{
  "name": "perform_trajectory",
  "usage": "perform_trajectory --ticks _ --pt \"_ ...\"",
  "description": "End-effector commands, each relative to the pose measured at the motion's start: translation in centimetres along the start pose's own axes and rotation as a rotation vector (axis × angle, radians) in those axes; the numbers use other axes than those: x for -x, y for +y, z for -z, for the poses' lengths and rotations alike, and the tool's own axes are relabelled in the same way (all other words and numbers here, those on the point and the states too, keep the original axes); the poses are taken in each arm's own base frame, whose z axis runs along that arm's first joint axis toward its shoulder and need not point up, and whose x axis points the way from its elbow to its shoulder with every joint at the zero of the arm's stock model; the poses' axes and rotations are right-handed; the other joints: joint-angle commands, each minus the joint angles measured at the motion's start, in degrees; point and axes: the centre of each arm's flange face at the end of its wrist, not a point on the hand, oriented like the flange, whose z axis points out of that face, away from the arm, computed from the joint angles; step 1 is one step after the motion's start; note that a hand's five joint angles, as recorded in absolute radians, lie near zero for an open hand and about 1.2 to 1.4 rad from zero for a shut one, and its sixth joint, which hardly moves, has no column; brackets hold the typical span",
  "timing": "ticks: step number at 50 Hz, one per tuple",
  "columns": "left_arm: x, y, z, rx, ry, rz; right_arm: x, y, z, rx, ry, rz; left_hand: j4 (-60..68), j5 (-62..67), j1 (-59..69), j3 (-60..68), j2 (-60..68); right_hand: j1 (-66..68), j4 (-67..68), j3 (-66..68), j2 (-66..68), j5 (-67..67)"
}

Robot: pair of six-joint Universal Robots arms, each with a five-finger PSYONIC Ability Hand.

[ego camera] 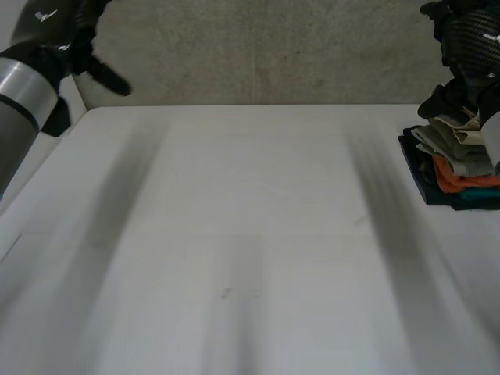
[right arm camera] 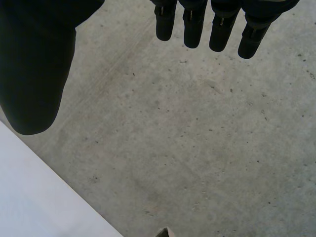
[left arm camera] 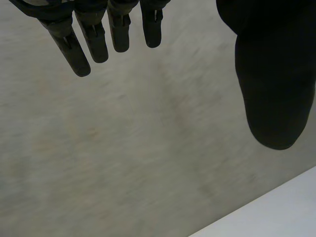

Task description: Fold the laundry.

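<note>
A stack of folded laundry (ego camera: pixel 457 168) in beige, orange, teal and dark cloth lies at the far right of the white table (ego camera: pixel 234 234). My left hand (ego camera: pixel 74 43) is raised beyond the table's far left corner. Its fingers (left arm camera: pixel 94 34) are straight and apart from the thumb, holding nothing, over the grey floor. My right hand (ego camera: pixel 465 47) hangs above the far side of the stack. Its fingers (right arm camera: pixel 212 24) are straight too, with nothing in them, and grey floor lies under its palm.
Grey concrete floor (ego camera: pixel 258 55) lies beyond the table's far edge. A strip of the white table edge (left arm camera: pixel 276 212) lies below the left thumb, and a straight stretch of the table's edge (right arm camera: pixel 39 197) lies below the right thumb.
</note>
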Motion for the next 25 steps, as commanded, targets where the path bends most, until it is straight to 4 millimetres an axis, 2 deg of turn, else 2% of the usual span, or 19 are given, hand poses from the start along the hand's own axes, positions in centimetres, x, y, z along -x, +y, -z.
perform_trajectory --ticks 1,7,15,22,25 --pt "-5.9 -1.7 4.0 0.09 0.096 0.095 -0.5 -1.4 1.1 0.105 -0.031 -0.092 -1.56 -2.61 -1.6 -1.93 -1.83 -3.09 -2.1 -1.93 -2.08 -2.87" --pt "-7.2 -1.7 5.1 0.1 0.007 0.091 -0.7 -1.5 1.6 0.189 -0.049 -0.169 -1.56 -2.61 -1.6 -1.93 -1.83 -3.09 -2.1 -1.93 -2.08 -2.87" --pt "-7.0 -1.2 5.4 0.121 -0.032 0.022 -1.3 -1.2 1.4 0.193 -0.029 -0.178 -1.6 -2.66 -1.65 -1.98 -1.88 -3.09 -2.1 -1.93 -2.08 -2.87" --pt "-7.0 -1.0 5.6 0.133 -0.036 -0.037 -0.6 -1.4 1.4 0.186 -0.076 -0.225 -1.6 -2.66 -1.65 -1.98 -1.88 -3.09 -2.1 -1.93 -2.08 -2.87" --pt "-6.7 -0.4 5.9 0.153 -0.042 -0.056 -0.4 -1.3 1.4 0.186 -0.097 -0.229 -1.6 -2.66 -1.65 -1.98 -1.88 -3.09 -2.1 -1.93 -2.08 -2.87"
